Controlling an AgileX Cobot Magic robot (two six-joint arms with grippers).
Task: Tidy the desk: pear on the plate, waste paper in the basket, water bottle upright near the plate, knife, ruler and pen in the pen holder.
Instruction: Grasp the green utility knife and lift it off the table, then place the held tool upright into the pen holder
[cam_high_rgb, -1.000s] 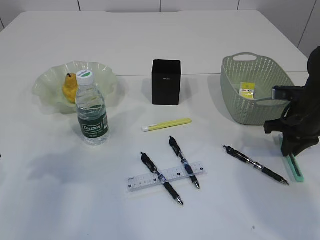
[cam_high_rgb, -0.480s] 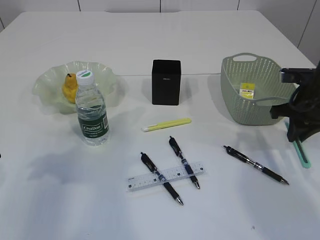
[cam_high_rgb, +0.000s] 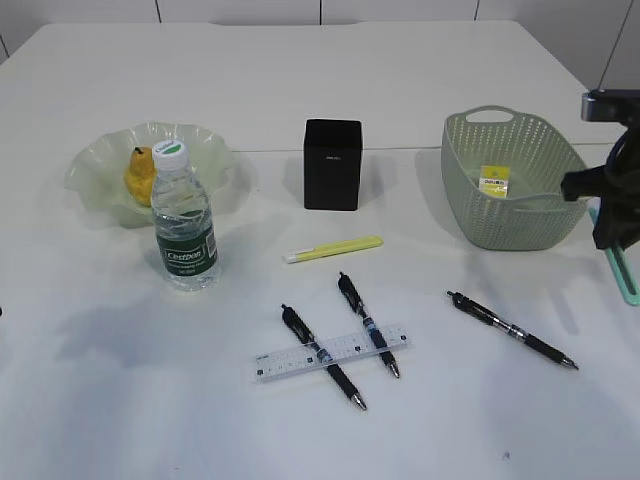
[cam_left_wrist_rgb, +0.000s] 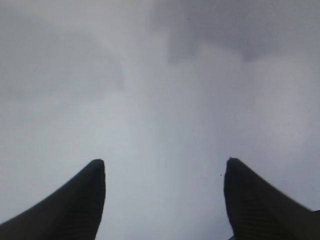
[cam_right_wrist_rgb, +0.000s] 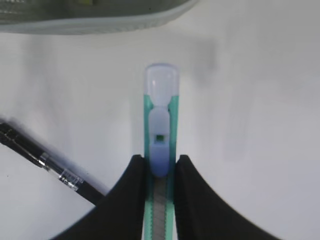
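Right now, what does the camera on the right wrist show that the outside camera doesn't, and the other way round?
Only the right wrist view shows the green utility knife's pale slider. Only the exterior view shows the black pen holder, clear water bottle, yellow pear and transparent ruler. Both show the knife, green basket and a black pen.

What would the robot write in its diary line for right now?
right gripper: shut on green knife, lifted by basket | left gripper: open, empty | pen holder: waiting
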